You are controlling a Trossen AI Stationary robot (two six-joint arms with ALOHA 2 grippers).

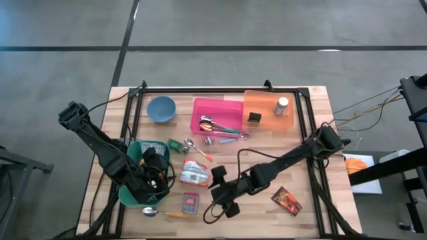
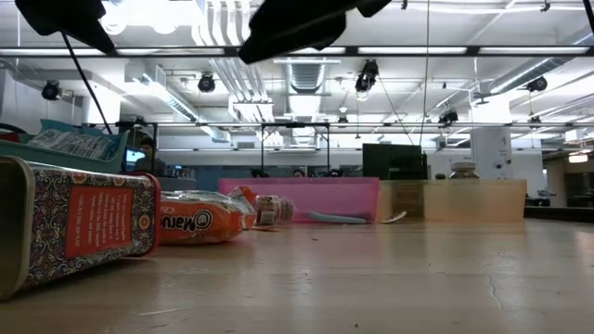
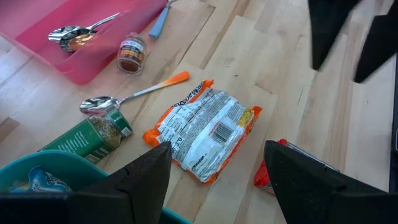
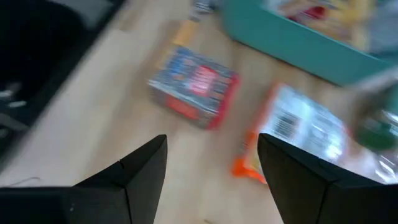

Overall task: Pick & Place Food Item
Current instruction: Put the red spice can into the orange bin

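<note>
Visibly: two trays (image 1: 217, 105), one blue bowl (image 1: 161, 109), one teal bowl (image 1: 132, 193).

Bins: two, pink bin (image 1: 217, 115) and orange bin (image 1: 268, 110).
Bowls: two, blue bowl (image 1: 161, 109) far left, teal bowl (image 1: 137, 193) near left.
Snack bags: several, including orange-and-white bag (image 1: 195, 173) at centre.
Small boxes: two, red box (image 1: 190, 203), dark box (image 1: 285, 200) near right.

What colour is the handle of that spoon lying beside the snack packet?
Orange fading to white on the spoon handle; the left wrist view shows it best.
</note>
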